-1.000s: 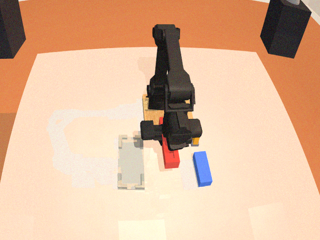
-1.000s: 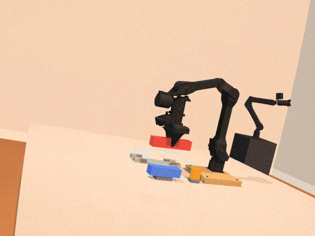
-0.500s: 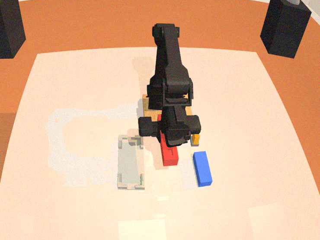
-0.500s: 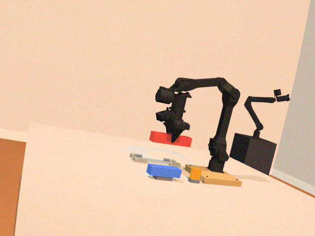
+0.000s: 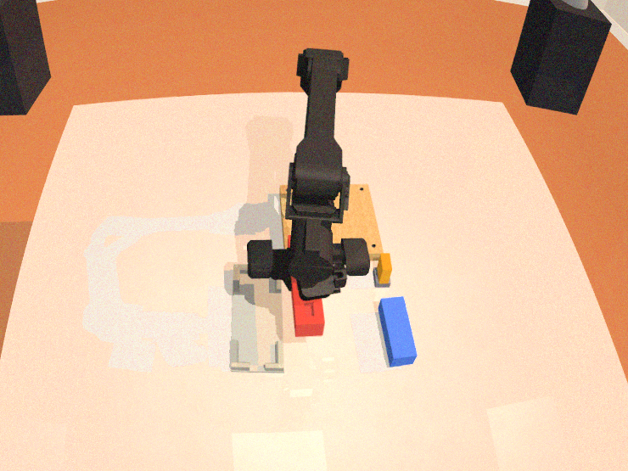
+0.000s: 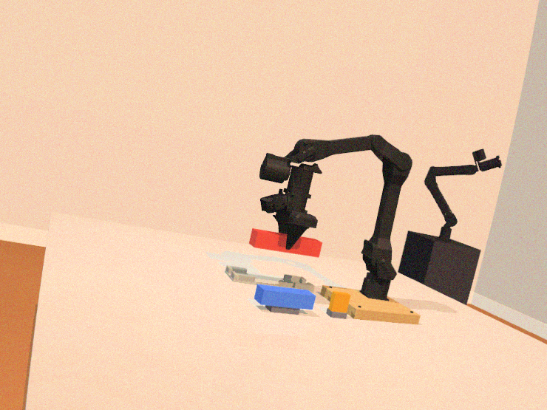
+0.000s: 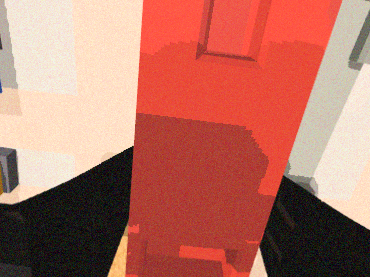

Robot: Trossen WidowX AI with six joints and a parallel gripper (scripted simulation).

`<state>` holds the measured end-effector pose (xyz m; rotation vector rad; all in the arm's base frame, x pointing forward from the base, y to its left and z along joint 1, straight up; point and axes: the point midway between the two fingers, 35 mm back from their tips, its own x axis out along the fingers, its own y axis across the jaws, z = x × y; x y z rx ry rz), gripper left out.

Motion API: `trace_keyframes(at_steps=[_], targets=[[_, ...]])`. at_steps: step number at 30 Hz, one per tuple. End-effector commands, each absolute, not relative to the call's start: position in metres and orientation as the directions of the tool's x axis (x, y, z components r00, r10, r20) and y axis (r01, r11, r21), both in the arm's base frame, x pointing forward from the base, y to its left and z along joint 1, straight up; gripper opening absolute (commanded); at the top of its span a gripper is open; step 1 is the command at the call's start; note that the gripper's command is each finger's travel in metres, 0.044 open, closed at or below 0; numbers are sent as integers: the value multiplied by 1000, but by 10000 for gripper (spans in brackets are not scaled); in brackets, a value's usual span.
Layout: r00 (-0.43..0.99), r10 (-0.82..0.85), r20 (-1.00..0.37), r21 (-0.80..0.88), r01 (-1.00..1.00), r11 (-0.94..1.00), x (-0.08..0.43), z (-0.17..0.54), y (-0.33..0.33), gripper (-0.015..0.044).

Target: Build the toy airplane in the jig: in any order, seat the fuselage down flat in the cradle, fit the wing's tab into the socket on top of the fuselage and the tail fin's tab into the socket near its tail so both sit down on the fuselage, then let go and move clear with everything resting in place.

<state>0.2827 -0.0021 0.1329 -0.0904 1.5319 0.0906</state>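
The red fuselage (image 5: 309,322) (image 6: 264,239) (image 7: 215,91) is level in the air, its sockets facing up. My gripper (image 6: 288,246) (image 7: 196,161) is shut on its middle and holds it well above the table. The grey cradle (image 5: 257,371) (image 6: 244,277) is empty, left of the fuselage in the top view; a strip of it shows at the right in the wrist view. The blue wing (image 5: 398,329) (image 6: 284,297) lies at the right in the top view, tab down. The orange tail fin (image 5: 384,268) (image 6: 339,301) stands behind the wing, on its grey tab.
The arm's wooden base board (image 5: 361,215) (image 6: 387,311) is at the back, close to the tail fin. Another arm on a black pedestal (image 6: 437,264) stands beyond the table. Pale shadows of the arm fall across the cradle and the table at the left in the top view.
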Motion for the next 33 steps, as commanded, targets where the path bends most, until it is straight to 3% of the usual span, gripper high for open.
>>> trace_keyframes(at_steps=[1, 30, 33], targets=[[23, -2, -1000, -4, -111, 994, 285, 123, -16, 0], [29, -4, -1000, -6, -73, 997, 294, 86, -95, 0], [29, -4, -1000, -6, -73, 997, 294, 86, -95, 79]])
